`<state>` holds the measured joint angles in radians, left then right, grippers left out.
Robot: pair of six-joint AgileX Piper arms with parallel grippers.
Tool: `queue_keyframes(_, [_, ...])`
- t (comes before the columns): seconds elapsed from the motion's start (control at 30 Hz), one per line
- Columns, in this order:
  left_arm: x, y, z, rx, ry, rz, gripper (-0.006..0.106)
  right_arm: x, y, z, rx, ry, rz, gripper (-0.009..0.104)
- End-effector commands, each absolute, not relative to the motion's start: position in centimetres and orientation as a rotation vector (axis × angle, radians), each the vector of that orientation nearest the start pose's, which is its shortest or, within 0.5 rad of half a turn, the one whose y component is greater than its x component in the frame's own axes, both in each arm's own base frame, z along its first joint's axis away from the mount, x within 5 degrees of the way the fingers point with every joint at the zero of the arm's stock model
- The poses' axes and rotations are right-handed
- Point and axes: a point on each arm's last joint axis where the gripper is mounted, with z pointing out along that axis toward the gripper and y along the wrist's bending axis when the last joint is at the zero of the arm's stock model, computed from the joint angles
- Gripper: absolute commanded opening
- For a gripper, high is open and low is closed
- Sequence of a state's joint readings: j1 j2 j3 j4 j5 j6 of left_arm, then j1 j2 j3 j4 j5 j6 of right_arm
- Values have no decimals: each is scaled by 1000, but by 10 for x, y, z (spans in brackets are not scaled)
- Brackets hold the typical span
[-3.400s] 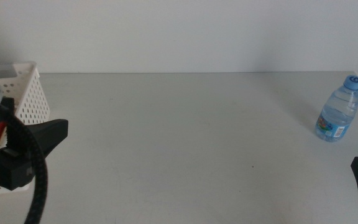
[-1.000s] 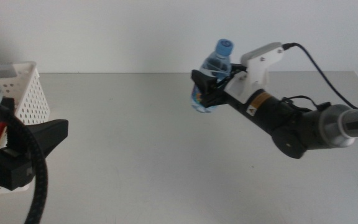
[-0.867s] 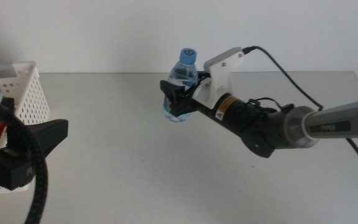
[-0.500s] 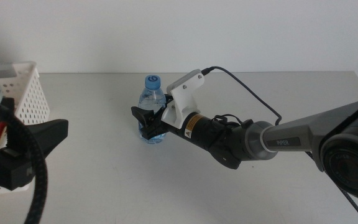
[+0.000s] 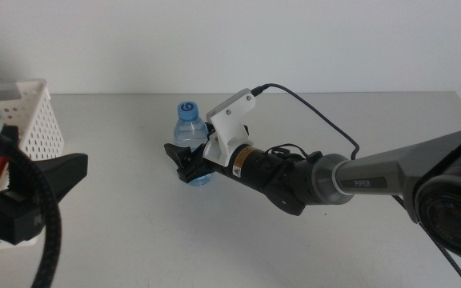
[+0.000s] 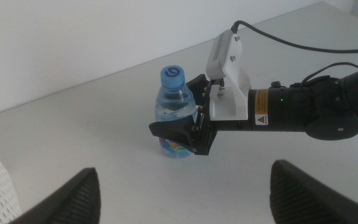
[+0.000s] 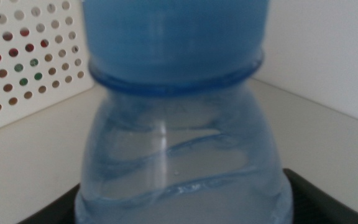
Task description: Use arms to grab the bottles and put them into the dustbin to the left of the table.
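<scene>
the right claw (image 5: 189, 164) is clamped on the water bottle (image 5: 192, 140), one jaw on each side of the lower body, below the shoulder. this grip keeps the bottle upright, blue cap up, and leaves the neck clear. the bottle stands at mid-surface, left of centre, with its base at or just above the surface (image 5: 294, 240); contact cannot be confirmed. the position lies between the right side of the surface and the dustbin (image 5: 30, 120), which is consistent with a transfer point within reach of the left arm.

right arm pose: extended far across from the right side, low and nearly level, white bracket (image 5: 230, 124) uppermost, cable trailing behind. the arm appears close to full reach, so carrying further toward the dustbin may not be practical.

the left claw (image 6: 179, 193) waits near the dustbin, jaws wide apart and empty, aimed at the bottle, well apart from it. the dustbin's perforated wall shows behind the bottle in the right wrist view.
</scene>
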<state>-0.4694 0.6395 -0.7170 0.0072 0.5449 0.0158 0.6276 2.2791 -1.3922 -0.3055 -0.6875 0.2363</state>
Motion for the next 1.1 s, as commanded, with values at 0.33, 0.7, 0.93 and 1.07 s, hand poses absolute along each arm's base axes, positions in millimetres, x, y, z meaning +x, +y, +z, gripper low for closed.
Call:
queue_keyframes(0.33, [113,-58,366,443,1808,-324,94,357,274,251,-684,1601,599,70])
queue_keyframes(0.7, [113,-58,366,443,1808,-324,94,251,193,329,-623,1641,572,66])
queue_keyframes(0.93, [113,-58,366,443,1808,-324,94,207,144,351,-523,1744,418,66])
queue_keyframes(1.07, [113,-58,366,443,1808,-324,94,184,120,355,-451,1869,374,66])
